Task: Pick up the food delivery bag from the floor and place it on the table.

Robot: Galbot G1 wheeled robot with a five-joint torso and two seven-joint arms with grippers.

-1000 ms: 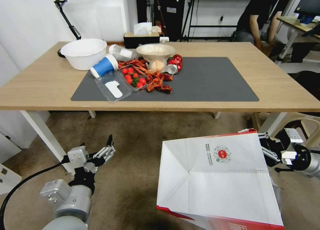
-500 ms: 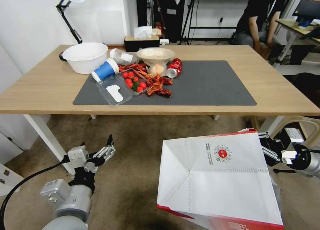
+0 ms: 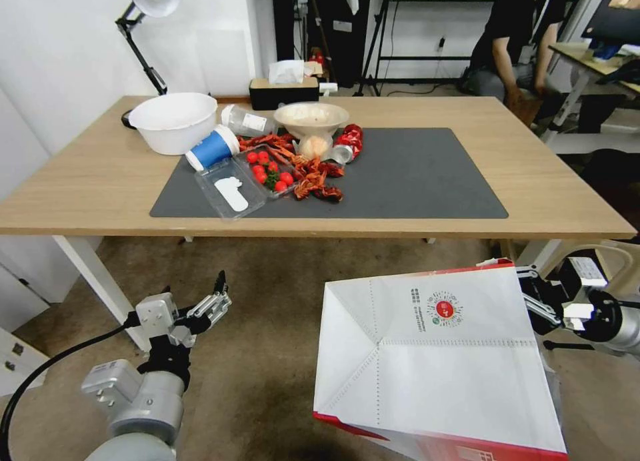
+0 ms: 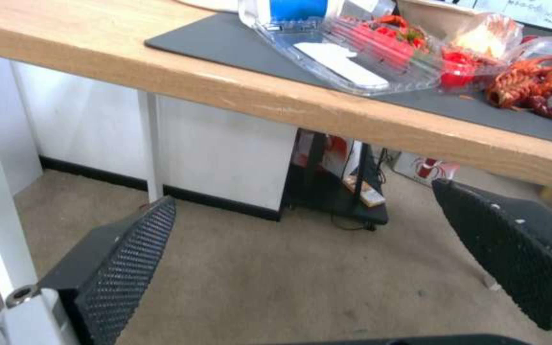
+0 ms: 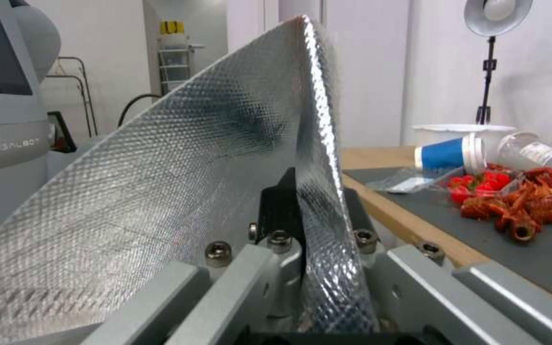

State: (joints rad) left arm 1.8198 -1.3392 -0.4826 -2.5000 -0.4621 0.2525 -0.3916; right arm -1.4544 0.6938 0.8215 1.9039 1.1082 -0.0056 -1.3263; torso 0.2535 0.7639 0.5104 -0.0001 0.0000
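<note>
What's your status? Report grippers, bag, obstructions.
Right gripper shut on food delivery bag, bag held below table height. Left gripper open, empty, low near table leg. Food clutter on mat's left; right half bare.

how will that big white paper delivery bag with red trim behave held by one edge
The big white paper delivery bag with red trim looks creased yet boxy, so probably semi-stiff. The right gripper pinches only its thin foil-lined rim, which may flex or tear. Hanging tilted, it will likely swing.
</note>
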